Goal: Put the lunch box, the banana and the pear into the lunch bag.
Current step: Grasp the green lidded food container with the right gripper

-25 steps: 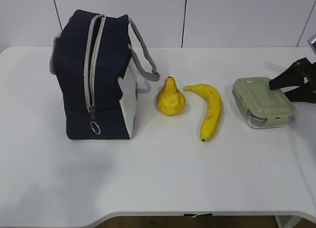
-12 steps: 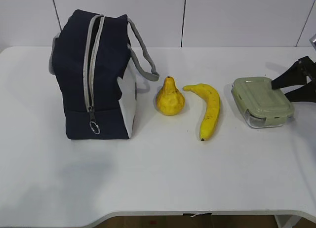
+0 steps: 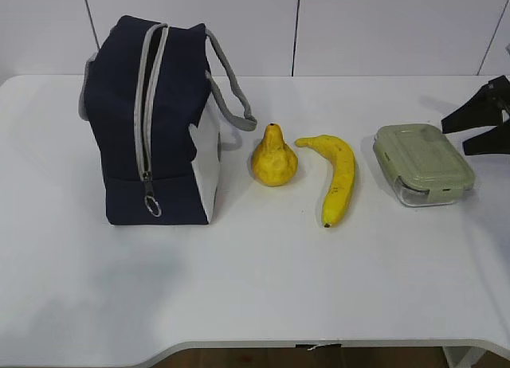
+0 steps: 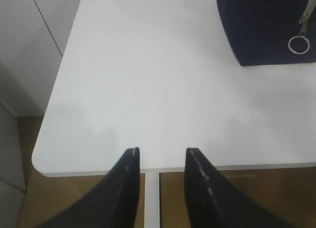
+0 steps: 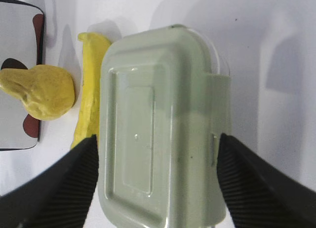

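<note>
- White surface [image 3: 263,288] carries all items; pale wall panels stand behind.
- Right end effector [image 3: 488,123]: cut off at frame edge, jaws spread wide, holding nothing, hovering beside lunch box [image 3: 422,162].
- Left end effector [image 4: 161,156]: narrow gap, holding nothing, outside the exterior view.
- Left to right: lunch bag [image 3: 151,121], pear [image 3: 275,158], banana [image 3: 339,177], lunch box.
</note>
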